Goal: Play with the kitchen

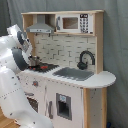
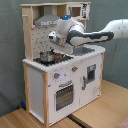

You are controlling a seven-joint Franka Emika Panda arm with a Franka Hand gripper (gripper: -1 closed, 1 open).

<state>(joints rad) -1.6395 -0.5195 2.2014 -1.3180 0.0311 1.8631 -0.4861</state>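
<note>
1. White and light-wood, the kitchen (image 1: 70, 75) (image 2: 57, 75) stands upright on a wooden surface (image 2: 100, 112), filling the middle of both exterior views.
2. Above its counter sit a grey hood (image 1: 41, 27) (image 2: 47, 20) and a microwave (image 1: 75, 23) (image 2: 76, 10); the microwave's keypad marks are too small to read.
3. On the counter lies the black-red hob (image 1: 42, 66) (image 2: 52, 58), with the grey sink (image 1: 74, 73) beside it and the black faucet (image 1: 86, 59) rising behind the sink.
4. A small metal pot (image 2: 46, 56) sits on the hob.
5. The white arm (image 2: 87, 36) reaches in from the second exterior view's right, runs level above the sink side of the counter, then bends down at a black-banded wrist toward the hob.
6. In the first exterior view the arm (image 1: 15, 70) stands at the kitchen's hob end, its upper joints curling over the counter edge.
7. The gripper (image 2: 51, 46) (image 1: 34, 59) hangs just above the hob, near the pot; whether its fingers are apart or together I cannot tell.
8. Below the counter are the oven door (image 2: 63, 95) with knobs (image 2: 56, 76) above it and a dark dispenser panel (image 1: 63, 106) (image 2: 90, 74); no writing can be read anywhere.
</note>
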